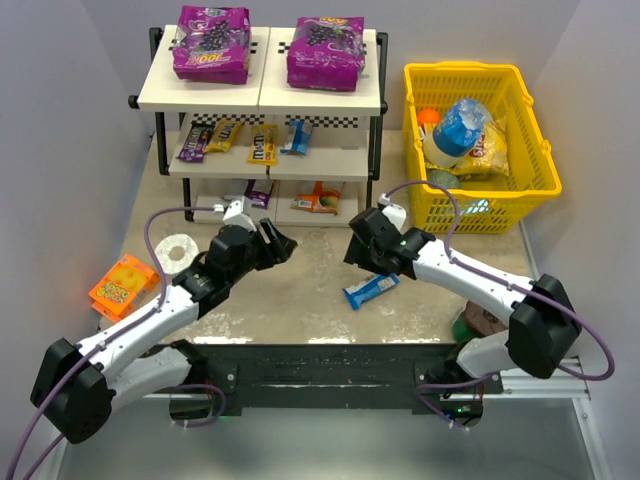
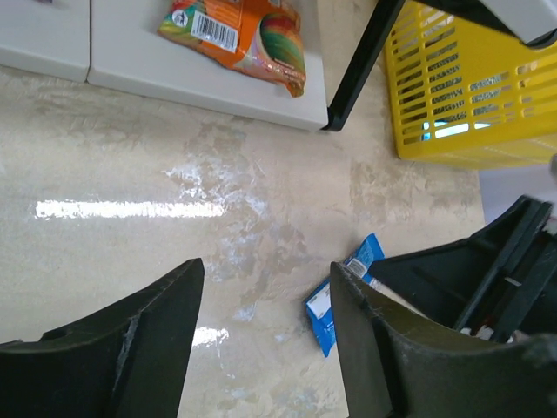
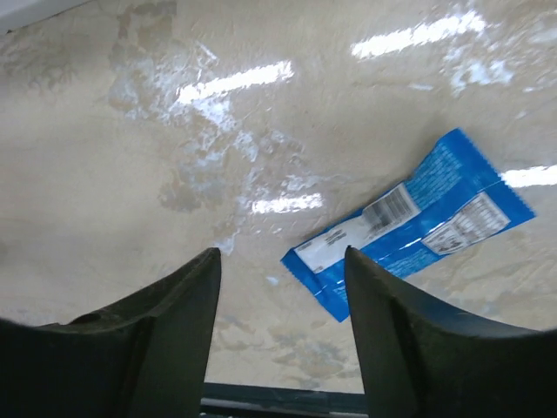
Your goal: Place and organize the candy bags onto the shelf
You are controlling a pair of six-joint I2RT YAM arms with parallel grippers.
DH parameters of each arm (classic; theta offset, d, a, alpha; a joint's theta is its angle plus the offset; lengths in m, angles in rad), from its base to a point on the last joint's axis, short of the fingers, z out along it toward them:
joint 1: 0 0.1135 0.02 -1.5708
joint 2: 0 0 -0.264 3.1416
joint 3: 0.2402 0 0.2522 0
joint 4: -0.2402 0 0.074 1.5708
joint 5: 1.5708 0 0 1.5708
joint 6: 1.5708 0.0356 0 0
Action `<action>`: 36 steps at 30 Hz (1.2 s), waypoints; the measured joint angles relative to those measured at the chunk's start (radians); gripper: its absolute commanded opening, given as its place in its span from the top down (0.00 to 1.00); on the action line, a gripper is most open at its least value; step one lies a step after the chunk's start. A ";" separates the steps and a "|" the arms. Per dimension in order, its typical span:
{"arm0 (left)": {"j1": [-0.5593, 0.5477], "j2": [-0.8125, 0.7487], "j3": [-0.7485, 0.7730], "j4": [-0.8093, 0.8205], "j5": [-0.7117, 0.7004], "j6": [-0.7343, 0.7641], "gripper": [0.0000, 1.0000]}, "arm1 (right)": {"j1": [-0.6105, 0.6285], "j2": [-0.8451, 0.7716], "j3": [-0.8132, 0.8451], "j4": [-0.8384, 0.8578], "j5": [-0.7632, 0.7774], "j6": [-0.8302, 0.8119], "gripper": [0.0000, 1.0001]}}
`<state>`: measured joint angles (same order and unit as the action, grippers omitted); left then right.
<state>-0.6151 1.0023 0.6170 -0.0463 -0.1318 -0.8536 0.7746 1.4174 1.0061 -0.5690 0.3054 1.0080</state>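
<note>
The right gripper (image 3: 280, 254) hangs low over the table, fingers wide apart, holding nothing. I think it should move until the blue candy bag (image 3: 409, 228) sits between its fingers, go across the thin middle, then squeeze softly. The bag lies flat on the table, near the front, a bit right of the middle. It is shiny blue with a white patch and a barcode. The left gripper (image 1: 285, 245) is wide and empty too.
</note>
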 measured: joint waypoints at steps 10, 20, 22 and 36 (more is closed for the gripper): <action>0.000 0.119 -0.153 0.205 0.186 -0.021 0.33 | -0.034 -0.031 -0.018 -0.012 0.101 -0.078 0.76; -0.108 0.346 -0.172 0.410 0.286 -0.099 0.33 | -0.182 0.047 -0.143 0.093 0.013 -0.173 0.83; -0.140 0.382 -0.172 0.457 0.295 -0.126 0.35 | -0.182 0.056 -0.164 0.109 -0.009 -0.180 0.83; -0.241 0.604 -0.168 0.729 0.325 -0.291 0.41 | -0.180 0.069 -0.249 0.213 -0.059 -0.172 0.87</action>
<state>-0.8562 1.6062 0.4492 0.6823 0.1932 -1.1450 0.5945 1.4860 0.7570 -0.3557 0.2462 0.8364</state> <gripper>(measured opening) 0.598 0.137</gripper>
